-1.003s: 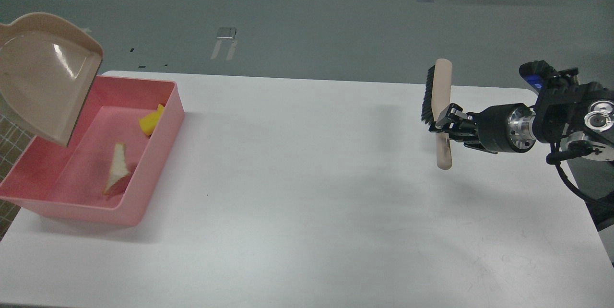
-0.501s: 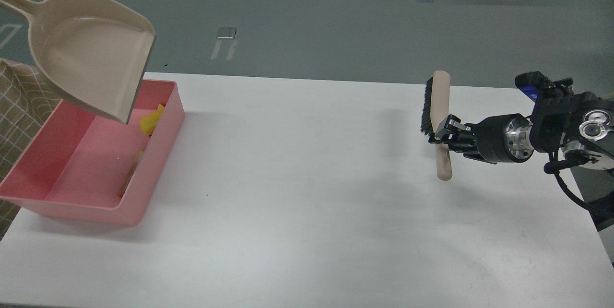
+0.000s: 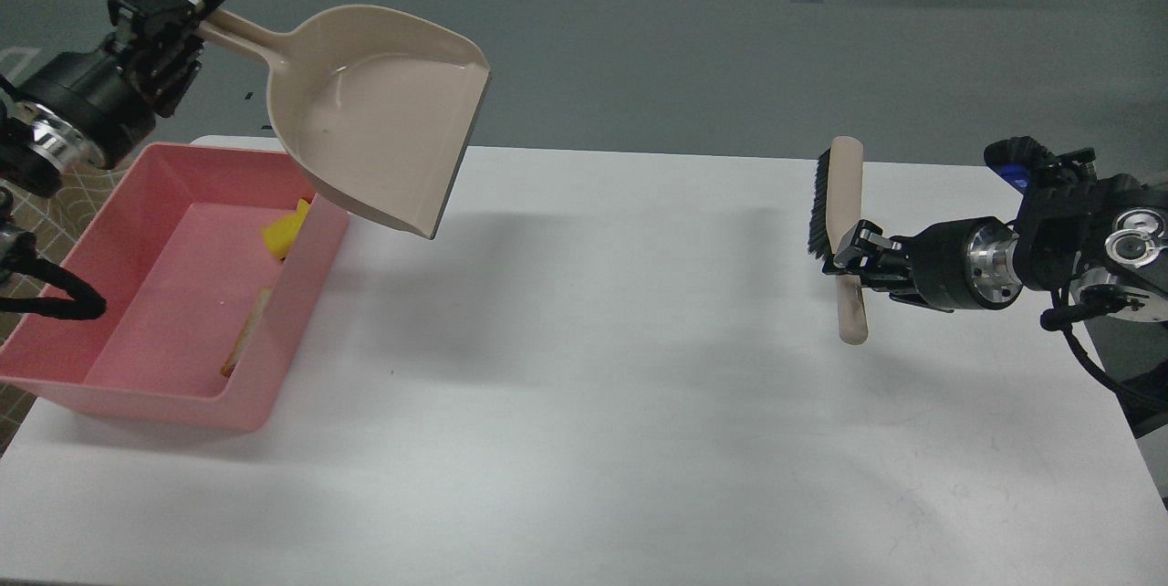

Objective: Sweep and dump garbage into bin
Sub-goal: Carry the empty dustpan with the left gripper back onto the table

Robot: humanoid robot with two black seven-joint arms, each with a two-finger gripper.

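My left gripper point(image 3: 169, 20) is shut on the handle of a beige dustpan point(image 3: 383, 111), held in the air above the table, its pan empty and its lip out past the bin's right wall. The pink bin point(image 3: 182, 294) stands on the table's left end; inside lie a yellow scrap point(image 3: 285, 233) and a thin pale piece point(image 3: 246, 340) against the right wall. My right gripper point(image 3: 858, 253) is shut on the beige handle of a brush point(image 3: 839, 203) with black bristles, held upright over the table's right side.
The white table point(image 3: 593, 367) runs to the front and right edges of the view. Grey floor lies behind it. A checked cloth point(image 3: 55, 203) shows at the far left beside the bin.
The dustpan has swung up and to the right, from tipped over the bin to nearly level beyond its right wall. My left gripper has come into view. The brush has barely moved.
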